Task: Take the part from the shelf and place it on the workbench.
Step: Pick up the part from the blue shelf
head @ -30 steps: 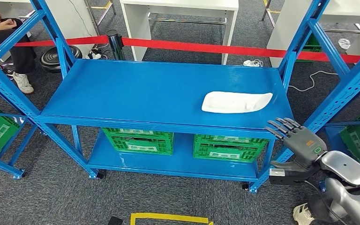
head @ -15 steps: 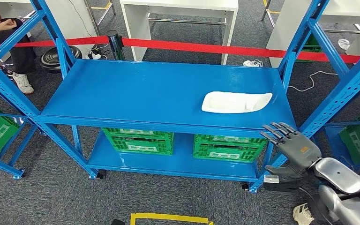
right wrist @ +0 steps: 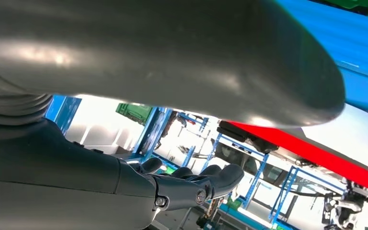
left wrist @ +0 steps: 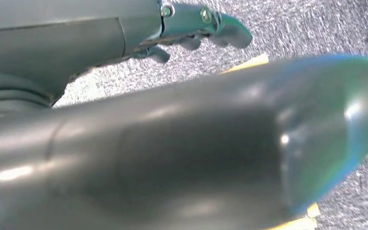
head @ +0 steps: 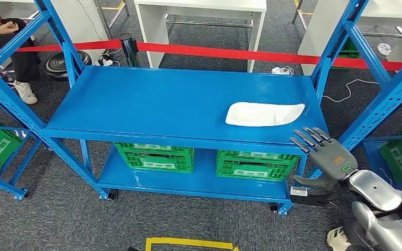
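The part (head: 264, 113) is a flat white tray-like piece lying on the right side of the blue shelf's top level (head: 152, 104), near the front edge. My right hand (head: 324, 157) hovers just in front of and below that edge, to the right of the part, with its fingers spread and nothing in them. In the right wrist view its fingers (right wrist: 191, 184) reach out with nothing in them under the thick thumb. My left hand (left wrist: 172, 143) hangs over grey carpet, its fingers (left wrist: 220, 21) holding nothing.
Two green crates (head: 154, 157) (head: 254, 164) sit on the lower level. Blue uprights (head: 382, 99) flank the shelf. Red barrier tape (head: 230, 53) runs behind it, with white tables (head: 204, 21) beyond. A person sits at far left (head: 10, 47). Yellow floor tape (head: 188, 243) lies near me.
My right hand has shifted slightly left and forward, bringing its fingertips up to the shelf's front edge near the part. The part has not moved.
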{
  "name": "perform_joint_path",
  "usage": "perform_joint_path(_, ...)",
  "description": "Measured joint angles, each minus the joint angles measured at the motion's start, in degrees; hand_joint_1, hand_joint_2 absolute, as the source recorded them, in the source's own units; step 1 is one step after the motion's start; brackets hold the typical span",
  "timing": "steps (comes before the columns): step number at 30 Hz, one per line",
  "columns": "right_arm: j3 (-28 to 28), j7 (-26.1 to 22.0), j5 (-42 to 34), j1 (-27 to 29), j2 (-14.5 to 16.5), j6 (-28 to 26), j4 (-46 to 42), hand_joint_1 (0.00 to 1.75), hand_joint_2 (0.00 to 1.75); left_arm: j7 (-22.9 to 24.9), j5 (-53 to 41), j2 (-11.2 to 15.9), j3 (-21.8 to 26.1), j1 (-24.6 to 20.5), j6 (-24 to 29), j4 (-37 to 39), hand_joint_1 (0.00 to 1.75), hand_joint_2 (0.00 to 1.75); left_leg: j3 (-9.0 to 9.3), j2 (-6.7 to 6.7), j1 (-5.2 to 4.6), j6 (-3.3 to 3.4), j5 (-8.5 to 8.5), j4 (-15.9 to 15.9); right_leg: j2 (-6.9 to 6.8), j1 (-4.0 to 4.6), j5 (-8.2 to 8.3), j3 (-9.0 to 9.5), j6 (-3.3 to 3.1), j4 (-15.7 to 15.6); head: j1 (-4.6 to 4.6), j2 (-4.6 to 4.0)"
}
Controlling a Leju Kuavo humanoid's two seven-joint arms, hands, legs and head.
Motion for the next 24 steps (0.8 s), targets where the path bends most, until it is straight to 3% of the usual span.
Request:
perform_joint_path(11,-0.1,0.4,-0.8,3.7,-1.1,-0.8,-1.8,0.00,0.00,-1.0,1.3,0.8,-0.1,1.1,0.2,0.2,0.00,0.00,0.05,0.05,0.00,0.05,-0.04,0.0,0.07,0.01,0.00,0.02,0.00,-0.1,0.00,0.00)
perform_joint_path(16,0.1,0.0,0.4,2.0,-0.8,-1.3,-1.5,0.00,0.00,-1.1,2.4,0.9,0.4,0.2,1.3,0.2,0.00,0.00,0.06,0.08,-0.01,0.06,-0.04,0.0,0.09,0.00,0.02,0.05,0.03,-0.1,0.00,0.00)
perform_joint_path(24,2.1,1.0,1.4,-0.7,0.2,-1.8,0.0,0.00,0.00,-0.6,1.3,0.8,0.5,-1.3,-1.2,0.2,0.00,0.00,0.10,-0.03,-0.01,0.11,0.02,0.0,0.00,0.00,0.05,0.11,0.06,-0.1,0.00,0.00)
